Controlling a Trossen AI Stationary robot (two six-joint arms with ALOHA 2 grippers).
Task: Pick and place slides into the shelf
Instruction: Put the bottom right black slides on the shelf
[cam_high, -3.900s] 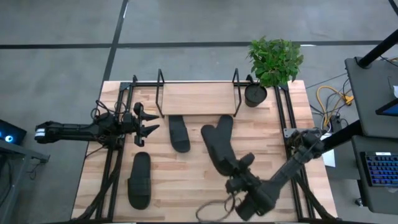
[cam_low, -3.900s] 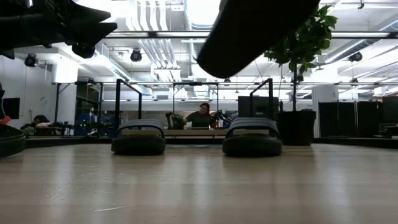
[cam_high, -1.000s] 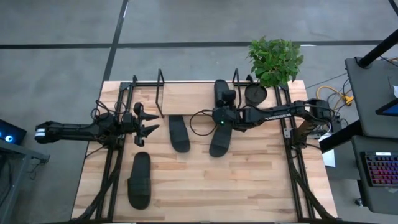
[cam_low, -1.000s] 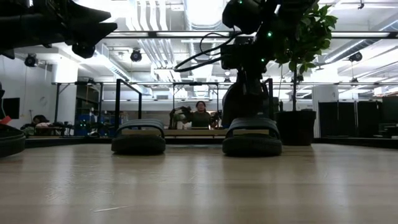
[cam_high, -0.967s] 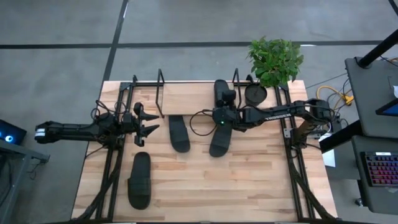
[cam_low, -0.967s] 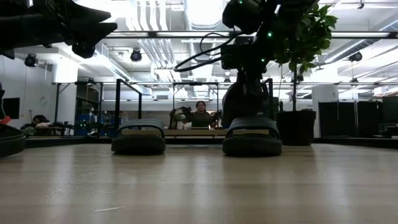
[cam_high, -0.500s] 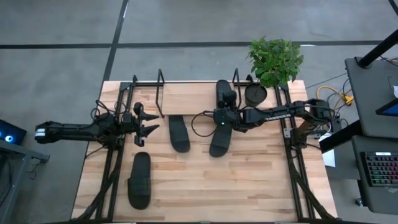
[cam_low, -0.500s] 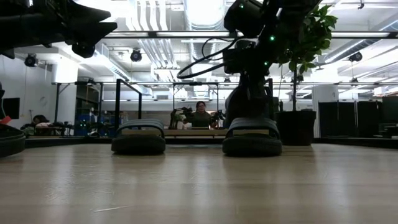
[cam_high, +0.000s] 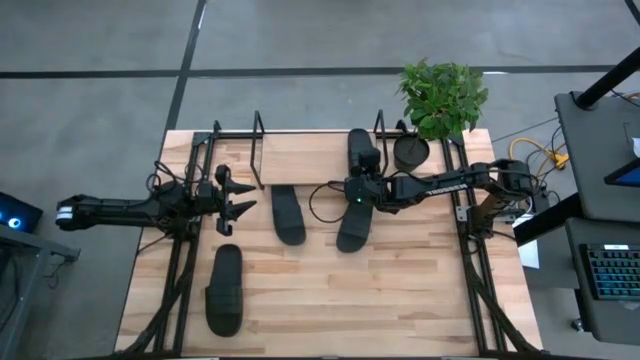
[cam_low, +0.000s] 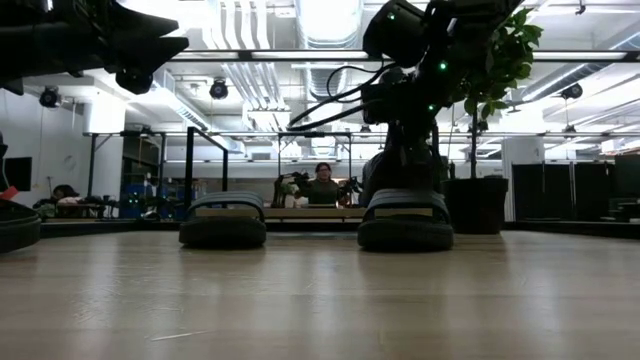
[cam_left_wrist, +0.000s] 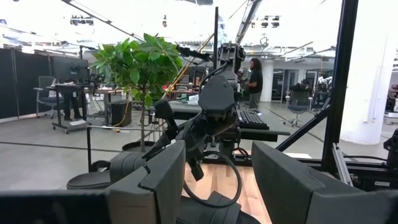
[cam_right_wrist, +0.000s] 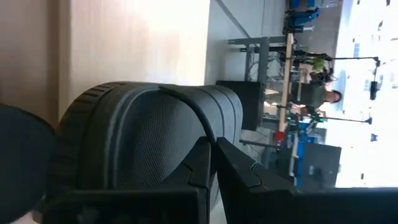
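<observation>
Four black slides were on view: one (cam_high: 361, 152) lay on the shelf (cam_high: 310, 156), pinched at its strap by the right gripper (cam_high: 362, 178), jaws clamped together on it. Three others (cam_high: 288, 213) (cam_high: 352, 226) (cam_high: 224, 289) rested on the table (cam_high: 300, 290), while the left gripper (cam_high: 242, 197) hovered at the left edge, jaws apart and empty.

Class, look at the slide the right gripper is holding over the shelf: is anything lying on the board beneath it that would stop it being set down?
Nothing visible does. The right gripper is shut on the slide, held over the right end of the shelf, just inside its right wire upright. The board shows bare around it; the patch directly under the slide is hidden.
</observation>
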